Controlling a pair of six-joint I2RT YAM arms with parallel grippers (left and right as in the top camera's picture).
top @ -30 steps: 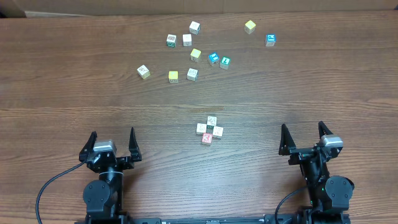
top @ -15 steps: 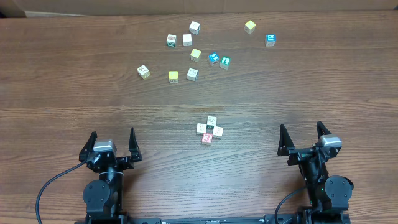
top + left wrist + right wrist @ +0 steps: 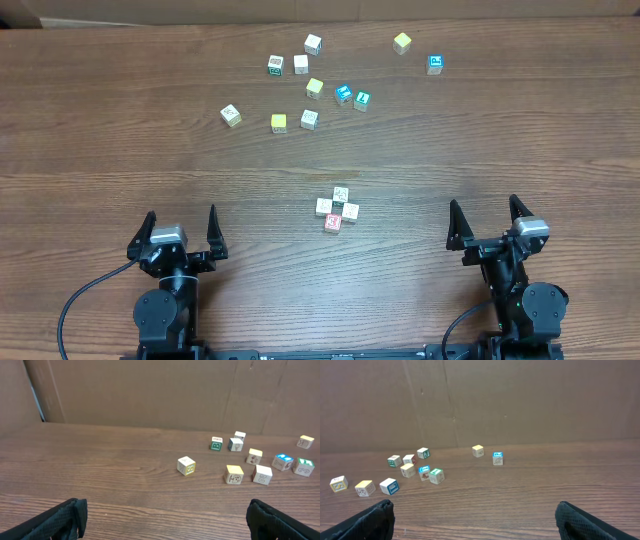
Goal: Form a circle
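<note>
1. Overhead: the left tool point(image 3: 181, 214) sits at the near edge of the desk point(image 3: 90, 140), its two fingers spread wide and released, grasping nothing; the right tool point(image 3: 485, 204) sits at the same edge, well apart from it, likewise spread wide with nothing between its fingers.
2. Overhead: the circle point(image 3: 337, 209), a tight clump of small cream cubes with one red-printed face on its near side, lies on the desk between the two tools and about level with their fingertips, touched by neither.
3. Overhead: the loose cubes point(image 3: 309, 90) lie scattered far ahead of both tools; a blue-faced cube point(image 3: 435, 63) and a yellow cube point(image 3: 402, 42) lie furthest toward the right tool's side.
4. Left wrist: the dark fingers point(image 3: 55, 521) stand at the bottom corners, wide apart over bare wood; one pale cube point(image 3: 186, 465) lies ahead of the tool, the others ahead and to its right; a brown board point(image 3: 150, 390) stands behind.
5. Right wrist: the fingers point(image 3: 592, 521) are spread just as wide, nothing held; a blue-topped cube point(image 3: 497, 458) lies straight ahead, the remaining cubes ahead and to the tool's left.
</note>
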